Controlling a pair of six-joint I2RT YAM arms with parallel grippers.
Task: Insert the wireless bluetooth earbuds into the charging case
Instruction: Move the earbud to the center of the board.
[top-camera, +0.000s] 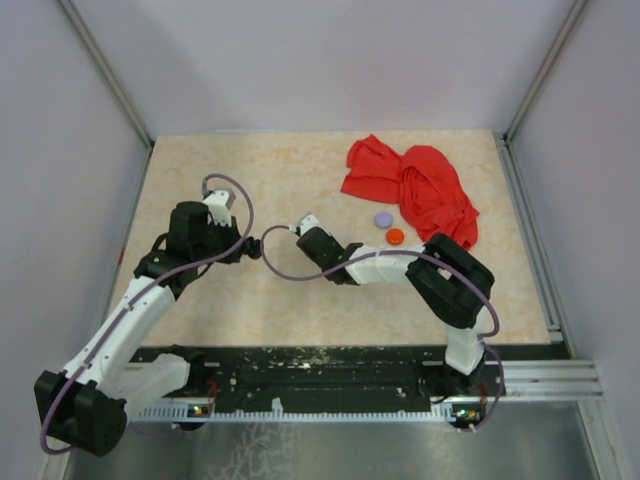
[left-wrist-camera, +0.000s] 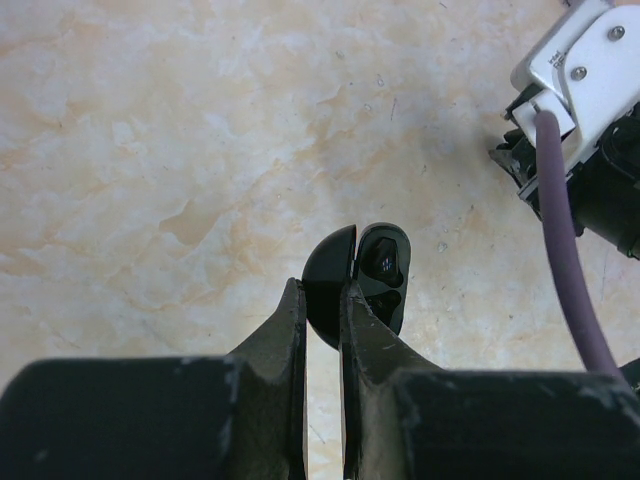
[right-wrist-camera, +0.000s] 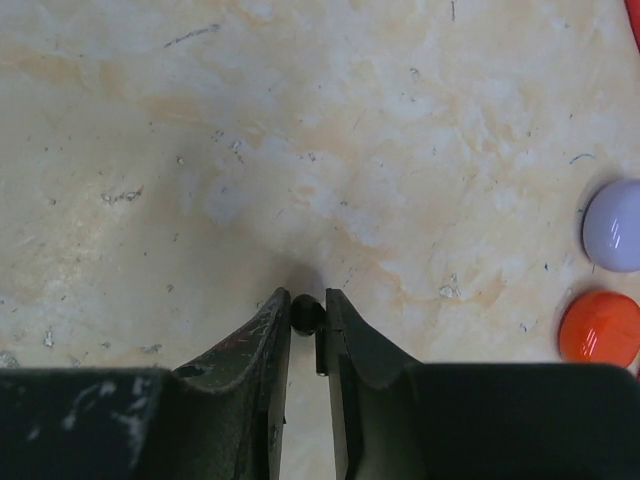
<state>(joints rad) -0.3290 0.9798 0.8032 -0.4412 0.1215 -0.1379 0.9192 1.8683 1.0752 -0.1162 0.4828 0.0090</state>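
Note:
My left gripper (left-wrist-camera: 322, 287) is shut on the charging case (left-wrist-camera: 383, 272), a small black case held well above the table. It stands hinged open. Its domed lid (left-wrist-camera: 328, 268) is pinched between the fingertips, and the half with two dark hollows lies to the right of them. My right gripper (right-wrist-camera: 308, 300) is shut on one tiny black earbud (right-wrist-camera: 306, 314), pinched at its fingertips low over the table. No red-orange tip shows on it. From above, the left gripper (top-camera: 250, 247) and the right gripper (top-camera: 292, 231) face each other a short way apart at mid-table.
A lavender disc (right-wrist-camera: 615, 225) and a red disc (right-wrist-camera: 600, 328) lie on the table to the right of the right gripper. A crumpled red cloth (top-camera: 410, 185) lies at the back right. The right arm's purple cable (left-wrist-camera: 560, 220) hangs close to the held case.

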